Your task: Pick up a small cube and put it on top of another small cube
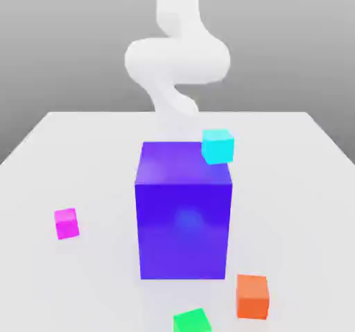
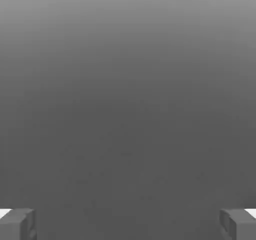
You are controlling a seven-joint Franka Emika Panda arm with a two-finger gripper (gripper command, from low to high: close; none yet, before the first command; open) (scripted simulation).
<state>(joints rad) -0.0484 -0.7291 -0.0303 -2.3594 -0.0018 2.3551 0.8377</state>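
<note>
Several small cubes lie on the white table (image 1: 76, 150). A magenta cube (image 1: 66, 223) sits at the exterior view's left. An orange cube (image 1: 252, 296) and a green cube (image 1: 192, 321) sit near the front. A cyan cube (image 1: 218, 146) shows at the far right corner of the big blue block (image 1: 184, 220); I cannot tell whether it rests on the block or lies behind it. The white arm (image 1: 177, 60) rises behind the block. In the hand view my gripper (image 2: 128, 225) is open, its grey fingertips (image 2: 17, 224) wide apart with nothing between them, facing plain grey.
The tall blue block stands in the middle of the table and hides what lies directly behind it. Bare table stretches to its left and right, and its far edge runs behind the arm.
</note>
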